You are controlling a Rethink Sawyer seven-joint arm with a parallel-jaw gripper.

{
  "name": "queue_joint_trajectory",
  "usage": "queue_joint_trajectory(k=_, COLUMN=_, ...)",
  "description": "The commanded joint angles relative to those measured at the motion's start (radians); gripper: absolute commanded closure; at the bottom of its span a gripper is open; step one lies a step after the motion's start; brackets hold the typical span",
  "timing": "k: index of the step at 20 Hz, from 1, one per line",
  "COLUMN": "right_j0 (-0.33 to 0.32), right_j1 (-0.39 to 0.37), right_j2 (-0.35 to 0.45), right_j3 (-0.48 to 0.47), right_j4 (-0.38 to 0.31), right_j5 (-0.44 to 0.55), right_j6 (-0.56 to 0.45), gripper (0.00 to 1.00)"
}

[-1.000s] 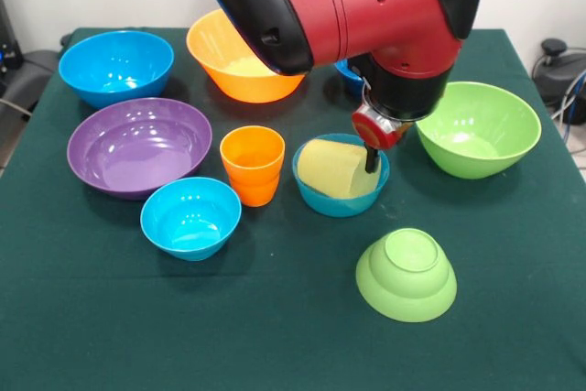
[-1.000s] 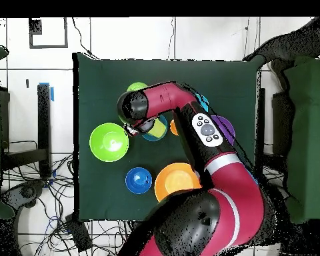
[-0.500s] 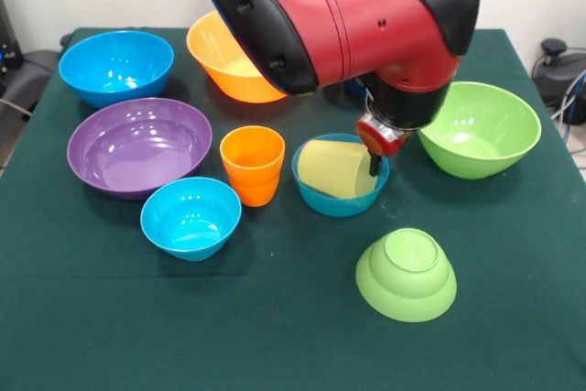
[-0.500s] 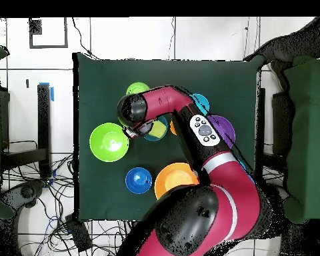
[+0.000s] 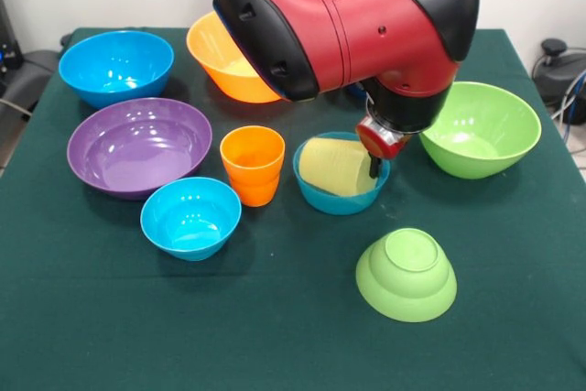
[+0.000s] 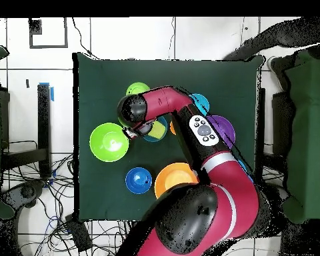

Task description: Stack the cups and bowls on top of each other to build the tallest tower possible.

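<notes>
The pale yellow cup (image 5: pixel 331 168) lies tilted on its side inside a small light blue bowl (image 5: pixel 320 200) at the table's middle. My gripper (image 5: pixel 374 165) is at the cup's right end and open; only one dark finger shows, under the red wrist. From above, the gripper (image 6: pixel 132 131) sits between the large lime green bowl (image 6: pixel 109 142) and that bowl. The orange cup (image 5: pixel 252 163) stands upright just left of it. A small lime green bowl (image 5: pixel 406 274) rests upside down in front.
A second small light blue bowl (image 5: pixel 190 217), the purple bowl (image 5: pixel 137 145), the large blue bowl (image 5: pixel 115 65) and the large orange bowl (image 5: pixel 220 59) fill the left side. The large lime green bowl (image 5: pixel 478 127) is at the right. A dark blue bowl (image 6: pixel 139 180) shows from above.
The gripper has moved down slightly and the yellow cup has shifted a little inside the light blue bowl. The other bowls have not moved.
</notes>
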Motion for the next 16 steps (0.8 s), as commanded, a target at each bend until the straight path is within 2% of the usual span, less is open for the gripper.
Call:
queue_joint_trajectory(k=1, right_j0=0.024, right_j1=0.052, right_j2=-0.01, right_j3=-0.049, right_j4=-0.085, right_j5=-0.062, right_j6=-0.231, gripper=1.0)
queue_joint_trajectory(k=8, right_j0=0.018, right_j1=0.055, right_j2=-0.004, right_j3=-0.042, right_j4=-0.081, right_j5=-0.063, right_j6=-0.242, gripper=1.0)
queue_joint_trajectory(k=11, right_j0=0.026, right_j1=0.047, right_j2=-0.013, right_j3=-0.046, right_j4=-0.076, right_j5=-0.062, right_j6=-0.198, gripper=1.0)
queue_joint_trajectory(k=16, right_j0=0.009, right_j1=0.028, right_j2=0.0, right_j3=-0.024, right_j4=-0.063, right_j5=-0.07, right_j6=-0.205, gripper=1.0)
